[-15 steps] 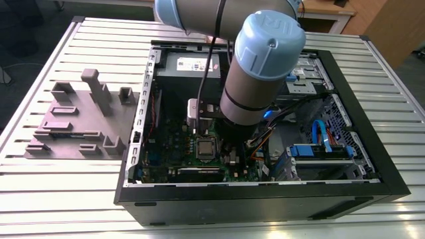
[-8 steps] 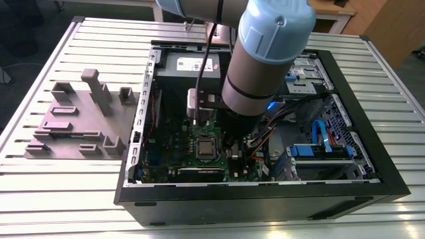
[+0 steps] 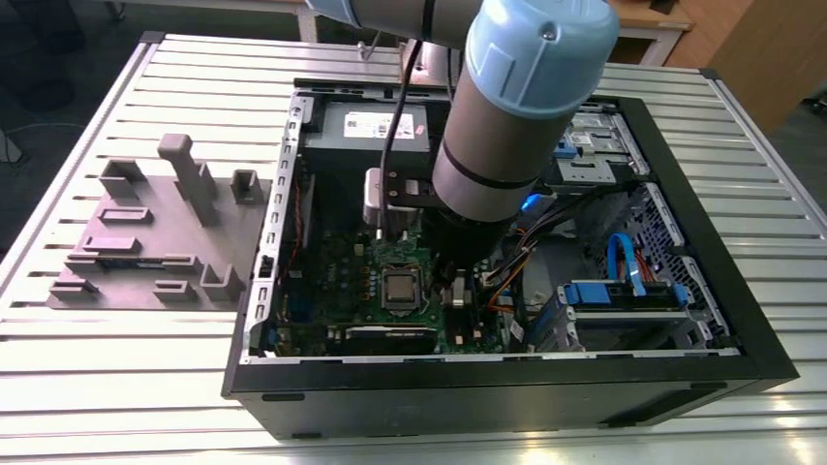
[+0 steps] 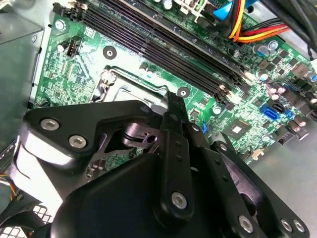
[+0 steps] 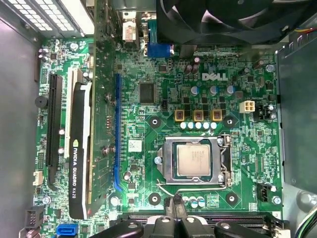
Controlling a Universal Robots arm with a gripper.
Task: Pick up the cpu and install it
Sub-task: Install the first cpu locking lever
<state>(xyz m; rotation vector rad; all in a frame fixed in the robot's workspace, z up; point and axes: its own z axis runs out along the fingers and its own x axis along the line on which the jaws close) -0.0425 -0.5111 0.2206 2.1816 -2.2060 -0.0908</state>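
The gripper (image 4: pixel 174 106), black and bolted, sits closest to the lens in the second wrist view, its fingers (image 4: pixel 173 129) drawn together into a single narrow tip with nothing between them. That tip hangs over the green motherboard (image 4: pixel 74 74), just beside the silver socket frame (image 4: pixel 133 91) and near the long black memory slots (image 4: pixel 163 44).

In the first wrist view the cpu (image 5: pixel 194 160) lies flat inside the socket frame (image 5: pixel 195 161), its silvery-grey top facing up and the frame's opening around it. The gripper's tip (image 5: pixel 176 206) shows just beside the frame's edge, apart from the chip. A wire lever (image 5: pixel 171 191) curves along that same side of the socket. A graphics card (image 5: pixel 81 148) stands in a slot well apart from the socket.

In the exterior view the arm (image 3: pixel 517 116) reaches down into the open computer case (image 3: pixel 491 387), which lies on a slatted metal table (image 3: pixel 130 368). The cpu (image 3: pixel 399 288) is visible on the board just to the exterior view's left of the arm. A grey fixture tray (image 3: pixel 155 242) rests on the table to the exterior view's left of the case.
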